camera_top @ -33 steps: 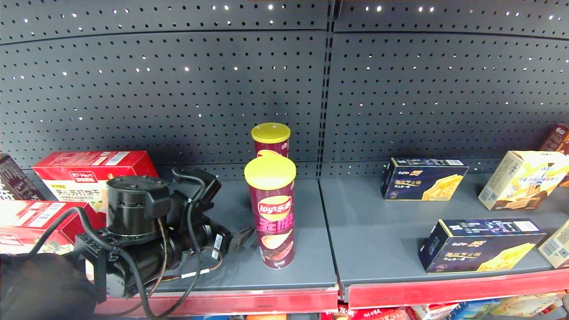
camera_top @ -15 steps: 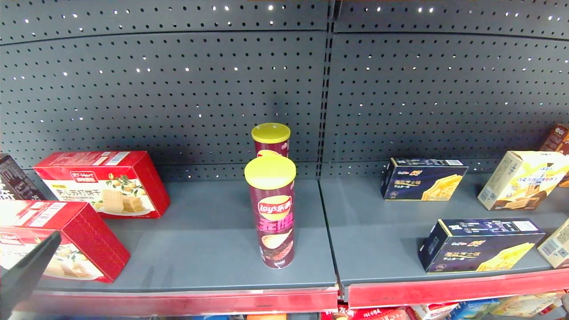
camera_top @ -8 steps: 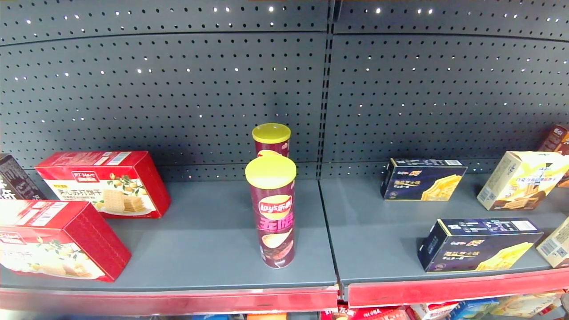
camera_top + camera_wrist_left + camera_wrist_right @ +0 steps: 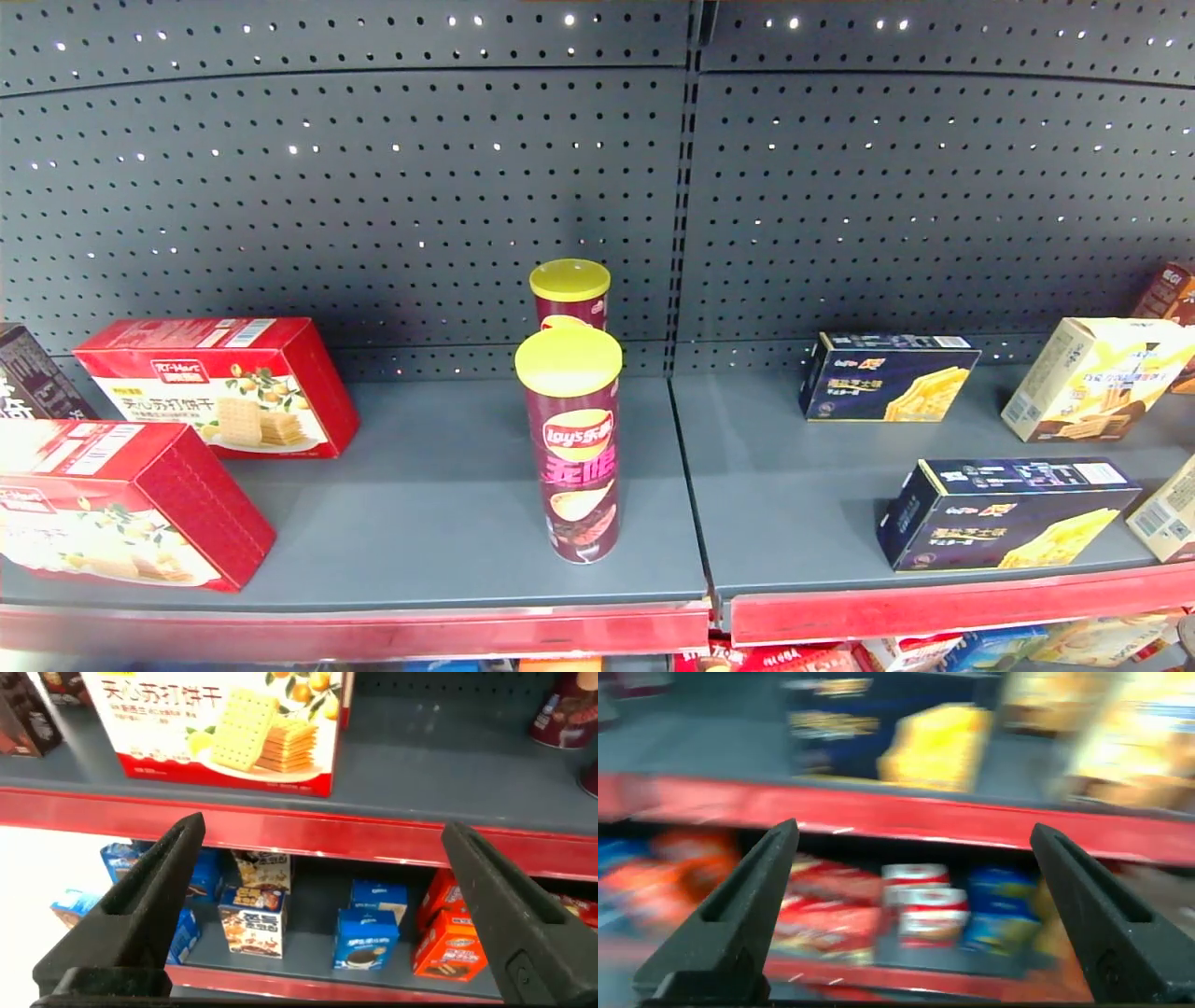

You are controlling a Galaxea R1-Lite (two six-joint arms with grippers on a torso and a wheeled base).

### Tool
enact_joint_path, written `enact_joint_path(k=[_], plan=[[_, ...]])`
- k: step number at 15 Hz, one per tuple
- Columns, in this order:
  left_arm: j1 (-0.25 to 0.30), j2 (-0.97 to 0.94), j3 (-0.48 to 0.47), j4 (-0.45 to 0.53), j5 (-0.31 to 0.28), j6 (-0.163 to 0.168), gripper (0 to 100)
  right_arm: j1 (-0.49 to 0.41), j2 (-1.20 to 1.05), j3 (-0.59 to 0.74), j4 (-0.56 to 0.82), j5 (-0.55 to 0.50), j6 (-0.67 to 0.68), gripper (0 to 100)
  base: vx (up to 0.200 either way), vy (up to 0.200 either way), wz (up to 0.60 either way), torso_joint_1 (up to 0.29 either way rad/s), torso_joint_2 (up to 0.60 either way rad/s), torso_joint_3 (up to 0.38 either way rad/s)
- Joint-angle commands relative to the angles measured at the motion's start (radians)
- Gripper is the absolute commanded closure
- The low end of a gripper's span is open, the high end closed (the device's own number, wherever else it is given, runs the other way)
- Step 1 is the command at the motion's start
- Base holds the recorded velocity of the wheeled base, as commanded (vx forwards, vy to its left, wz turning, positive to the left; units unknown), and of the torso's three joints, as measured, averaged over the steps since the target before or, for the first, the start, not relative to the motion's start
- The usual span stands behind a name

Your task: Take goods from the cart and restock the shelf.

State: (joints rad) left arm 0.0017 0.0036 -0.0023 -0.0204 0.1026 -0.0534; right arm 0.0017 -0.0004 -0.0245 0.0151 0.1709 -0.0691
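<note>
— How many chip cans (image 4: 571, 467) (image 4: 569, 297) are counted on the shelf (image 4: 439, 504)?
— Two are counted.
— And how many boxes?
— Eight are counted in all: two red cracker boxes (image 4: 215, 387) (image 4: 121, 509), two dark blue biscuit boxes (image 4: 887, 378) (image 4: 1008, 515), two pale yellow boxes (image 4: 1097, 378) (image 4: 1165, 523) and two brown boxes (image 4: 28, 381) (image 4: 1172, 287).
</note>
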Motion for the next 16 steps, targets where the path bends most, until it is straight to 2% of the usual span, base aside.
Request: enact_joint_path(k=[1,2,3,4,6,7,8,10,12,16], plan=[[0.0,0.004,0.001,0.0,-0.001,0.001,0,-0.003,0.017,-0.014,0.022,-0.008,0.031,0,0.0,0.0,0.0,0.0,0.0,0.0],[0.0,0.004,0.001,0.0,0.0,0.001,0,-0.006,0.02,-0.015,0.022,-0.123,0.032,0,0.0,0.0,0.0,0.0,0.0,0.0],[0.0,0.004,0.001,0.0,0.0,0.001,0,-0.005,0.019,-0.017,0.022,-0.289,0.031,0,0.0,0.0,0.0,0.0,0.0,0.0],[0.0,0.004,0.001,0.0,0.002,0.001,0,-0.002,0.007,-0.017,0.022,-0.338,0.031,0,0.0,0.0,0.0,0.0,0.0,0.0],[0.0,0.004,0.001,0.002,-0.001,0.001,0,-0.002,0.0,-0.015,0.016,-0.274,0.069,0,0.0,0.0,0.0,0.0,0.0,0.0],[-0.002,0.004,0.001,0.002,-0.004,0.0,0,-0.002,0.0,-0.018,0.023,-0.177,0.072,0,0.0,0.0,0.0,0.0,0.0,0.0],[-0.002,0.004,0.001,0.002,-0.004,0.0,0,-0.003,0.003,-0.02,0.026,-0.163,0.072,0,0.0,0.0,0.0,0.0,0.0,0.0],[-0.002,0.004,0.001,0.002,-0.004,0.0,0,-0.006,0.017,-0.015,0.02,-0.283,0.069,0,0.0,0.0,0.0,0.0,0.0,0.0],[-0.002,0.004,0.001,0.002,-0.004,0.0,0,-0.002,0.0,-0.014,0.014,-0.32,0.075,0,0.0,0.0,0.0,0.0,0.0,0.0],[-0.002,0.004,0.001,0.017,-0.024,0.018,0,-0.002,0.0,-0.011,0.011,-0.223,0.063,0,0.0,0.0,0.0,0.0,0.0,0.0]])
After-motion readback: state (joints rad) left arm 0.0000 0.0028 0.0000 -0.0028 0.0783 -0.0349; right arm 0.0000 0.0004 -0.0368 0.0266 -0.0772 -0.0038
